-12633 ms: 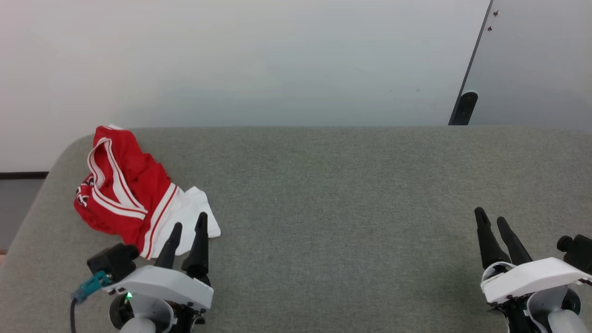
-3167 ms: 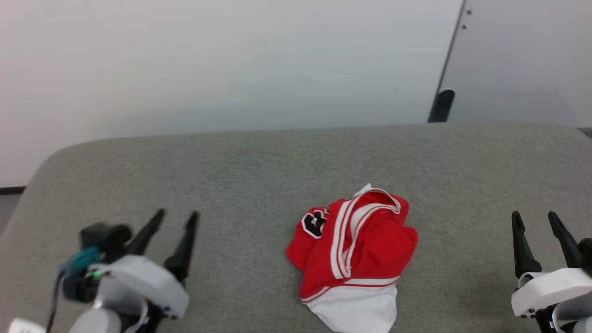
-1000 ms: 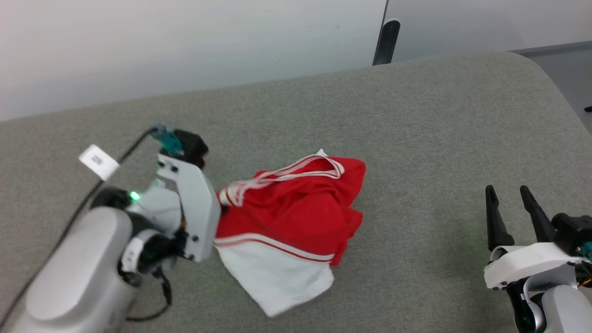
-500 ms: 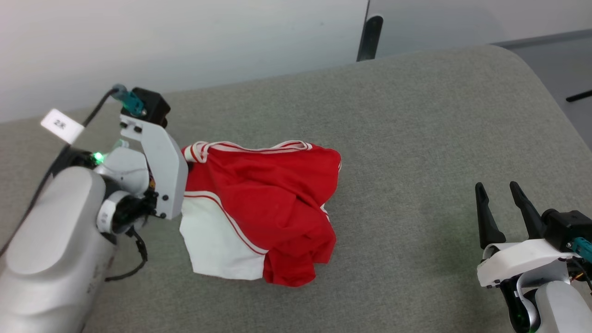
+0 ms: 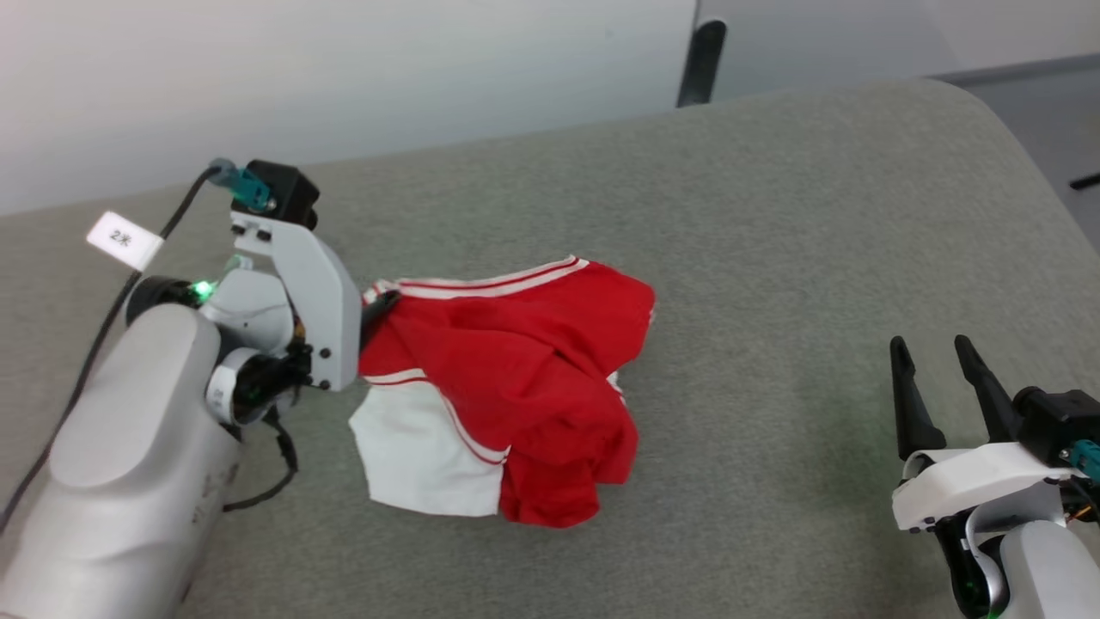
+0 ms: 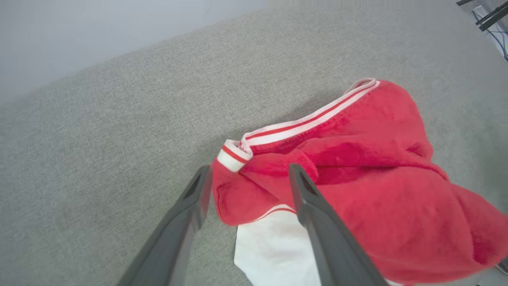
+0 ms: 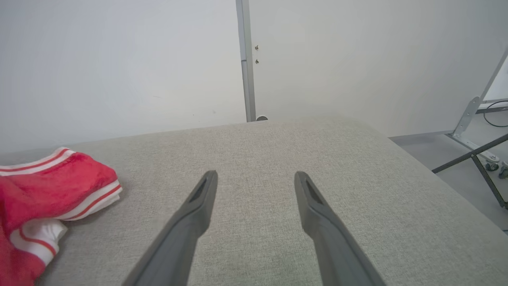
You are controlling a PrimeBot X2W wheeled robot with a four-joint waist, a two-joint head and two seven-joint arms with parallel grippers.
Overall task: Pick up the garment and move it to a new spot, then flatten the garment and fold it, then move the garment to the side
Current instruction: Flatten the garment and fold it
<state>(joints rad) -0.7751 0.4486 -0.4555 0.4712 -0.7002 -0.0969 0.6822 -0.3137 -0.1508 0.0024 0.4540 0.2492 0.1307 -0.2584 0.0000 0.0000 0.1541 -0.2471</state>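
The garment (image 5: 516, 361), a red shirt with a white sleeve and white-and-red striped trim, lies crumpled in the middle of the grey fabric surface (image 5: 773, 215). My left gripper (image 5: 382, 308) reaches in from the left at its striped corner. In the left wrist view the left gripper (image 6: 248, 174) is open, and a fold of the garment (image 6: 357, 159) sits loose between the two spread fingers. My right gripper (image 5: 931, 344) stands open at the lower right, well clear of the cloth. The right wrist view has the right gripper (image 7: 256, 174) over bare surface, with the garment (image 7: 47, 186) at the far left.
A pale wall runs behind the surface, with a dark post (image 5: 700, 60) at its back edge. The surface rounds off at the right (image 5: 1014, 146). A metal stand's legs (image 7: 476, 139) are on the floor beyond it. A white tag (image 5: 125, 239) hangs on the left arm's cable.
My left gripper has gone from shut on the garment's striped corner to open, and the cloth has sagged onto the surface. The right arm has hardly moved; the head camera shifted a little.
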